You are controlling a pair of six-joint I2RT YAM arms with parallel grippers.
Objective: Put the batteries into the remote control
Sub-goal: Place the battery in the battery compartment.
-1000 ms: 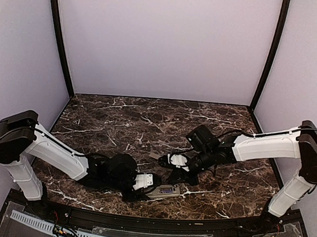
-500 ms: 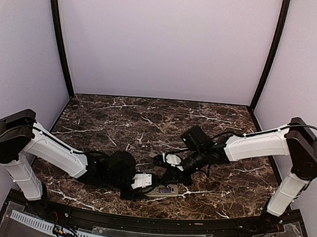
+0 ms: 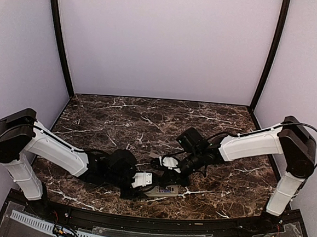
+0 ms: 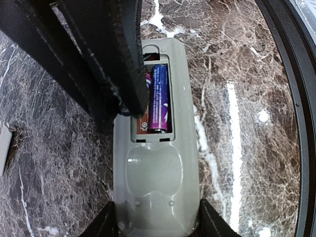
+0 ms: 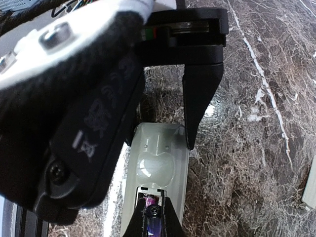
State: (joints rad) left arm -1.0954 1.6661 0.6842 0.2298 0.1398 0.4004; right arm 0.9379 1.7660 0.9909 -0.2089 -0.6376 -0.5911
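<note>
The remote control point(image 4: 157, 173) lies back-up on the marble, grey-beige, with its battery bay open. My left gripper point(image 4: 157, 223) is shut on its near end, one finger on each side. One of the batteries point(image 4: 159, 98), blue-purple, sits in the bay's right slot. My right gripper point(image 5: 155, 215) is shut and empty over the other battery point(image 5: 152, 228), which lies in the bay. In the left wrist view those black fingers point(image 4: 123, 64) cover the left slot. The top view shows both grippers meeting over the remote control point(image 3: 162, 191) near the table's front edge.
A small flat grey cover piece point(image 4: 4, 148) lies on the marble beside the remote and also shows as a cover piece point(image 5: 310, 190) at the right wrist view's edge. The table's black front rim point(image 4: 296, 98) runs close by the remote.
My right arm has swung left and down, bringing its shut gripper over the remote's open bay. The left gripper and the remote have stayed in place.
</note>
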